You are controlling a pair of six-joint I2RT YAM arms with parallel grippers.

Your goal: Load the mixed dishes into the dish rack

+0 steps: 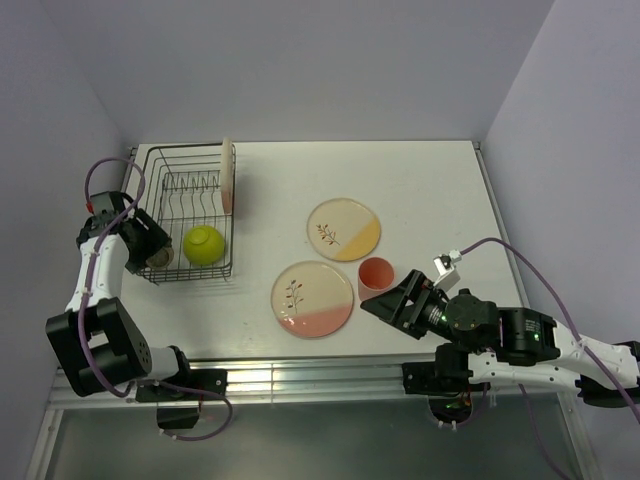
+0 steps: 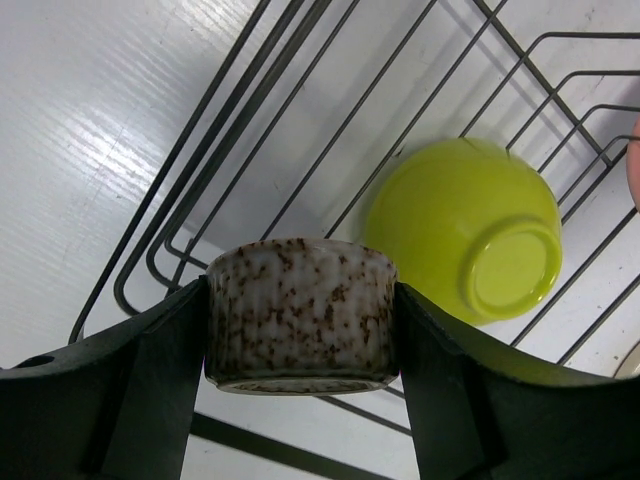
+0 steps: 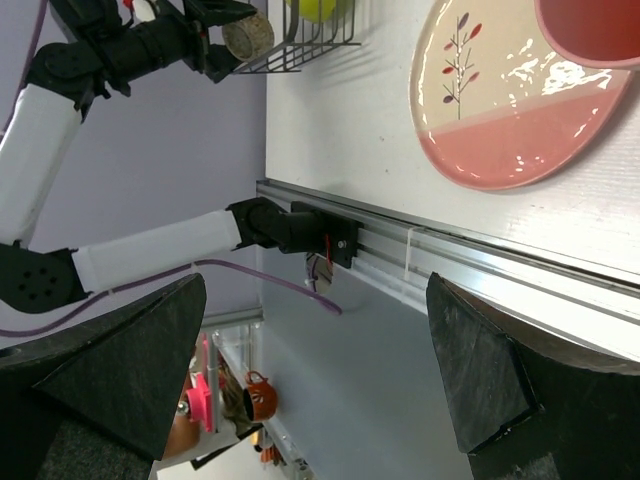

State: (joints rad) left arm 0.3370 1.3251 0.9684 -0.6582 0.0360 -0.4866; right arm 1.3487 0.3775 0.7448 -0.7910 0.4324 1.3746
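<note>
The black wire dish rack (image 1: 170, 190) stands at the table's far left. An upside-down lime-green bowl (image 1: 204, 244) lies in it, and a cream and pink plate (image 1: 229, 175) stands upright in its prongs. My left gripper (image 1: 155, 255) is shut on the tiny grey speckled dish (image 2: 300, 315) at the rack's near left corner, beside the bowl (image 2: 465, 230). A yellow-part plate (image 1: 344, 229), a pink-part plate (image 1: 312, 298) and the salmon-pink cup (image 1: 376, 274) sit on the table. My right gripper (image 1: 385, 300) is open and empty, just near-right of the cup.
The right wrist view shows the pink plate (image 3: 510, 100), the cup's rim (image 3: 590, 30) and the table's metal front rail (image 3: 400, 240). Lavender-grey walls close in the table at the left, back and right. The left arm's cable (image 1: 105, 170) loops by the rack.
</note>
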